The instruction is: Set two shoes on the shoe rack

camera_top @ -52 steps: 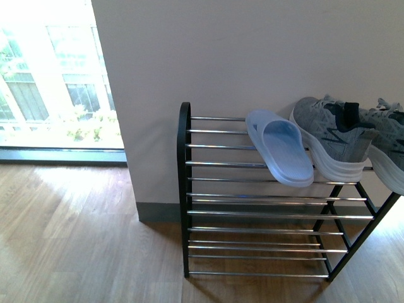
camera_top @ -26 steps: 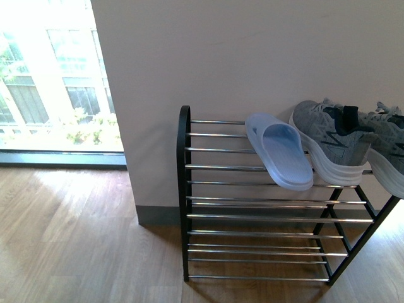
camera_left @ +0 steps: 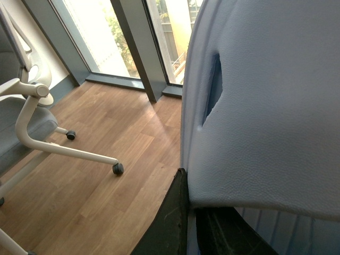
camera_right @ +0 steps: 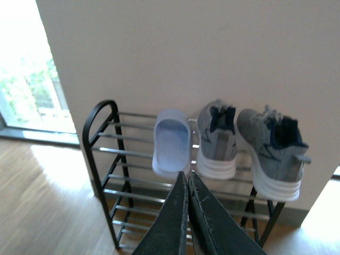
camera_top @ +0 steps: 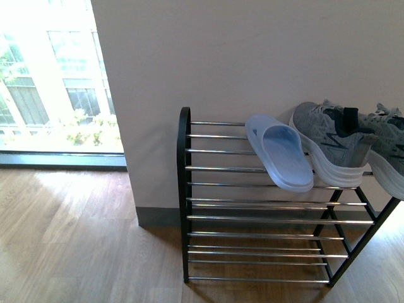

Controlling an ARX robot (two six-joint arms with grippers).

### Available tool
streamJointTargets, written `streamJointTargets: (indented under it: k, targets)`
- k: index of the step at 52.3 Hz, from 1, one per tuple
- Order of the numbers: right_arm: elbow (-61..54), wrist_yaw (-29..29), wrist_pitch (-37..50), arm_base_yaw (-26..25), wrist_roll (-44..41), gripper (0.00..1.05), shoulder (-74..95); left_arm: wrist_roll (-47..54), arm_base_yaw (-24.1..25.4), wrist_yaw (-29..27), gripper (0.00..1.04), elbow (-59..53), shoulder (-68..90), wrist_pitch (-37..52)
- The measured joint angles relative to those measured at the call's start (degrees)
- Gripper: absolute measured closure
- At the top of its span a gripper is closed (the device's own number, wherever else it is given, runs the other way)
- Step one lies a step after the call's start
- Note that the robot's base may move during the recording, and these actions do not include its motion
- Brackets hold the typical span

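A pale blue slide slipper fills most of the left wrist view, and my left gripper is shut on its edge with black fingers on either side. The shoe rack, black frame with chrome rods, stands against the wall. On its top tier lie another pale blue slipper and two grey sneakers. My right gripper is shut and empty, held in front of the rack, facing the slipper and the sneakers. Neither arm shows in the front view.
A white office chair on casters stands on the wood floor near a floor-length window. Left of the rack are a beige wall and a bright window. The rack's lower tiers hold nothing.
The rack and its shoes sit slightly lower in the front view than a second ago. Nothing on the rack has shifted.
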Motion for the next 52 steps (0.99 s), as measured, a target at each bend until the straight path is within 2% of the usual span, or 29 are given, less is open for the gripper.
streamJointTargets:
  k: [3, 36, 43, 51, 52]
  targets:
    - [0.00, 0.02, -3.41, 0.02, 0.00, 1.03, -3.89, 0.02, 0.00, 0.00, 1.03, 0.00, 0.00, 0.00]
    - [0.00, 0.00, -3.93, 0.09, -0.02, 1.03, -5.44, 0.00, 0.00, 0.00, 1.03, 0.00, -0.02, 0.00]
    - [0.00, 0.00, -3.93, 0.09, -0.02, 0.78, -5.44, 0.02, 0.00, 0.00, 1.03, 0.00, -0.02, 0.00]
    - [0.00, 0.00, -3.93, 0.09, 0.00, 0.57, -5.44, 0.02, 0.00, 0.00, 1.03, 0.00, -0.02, 0.00]
    - [0.00, 0.00, -3.93, 0.09, -0.02, 0.52, -5.44, 0.00, 0.00, 0.00, 1.03, 0.00, -0.02, 0.00]
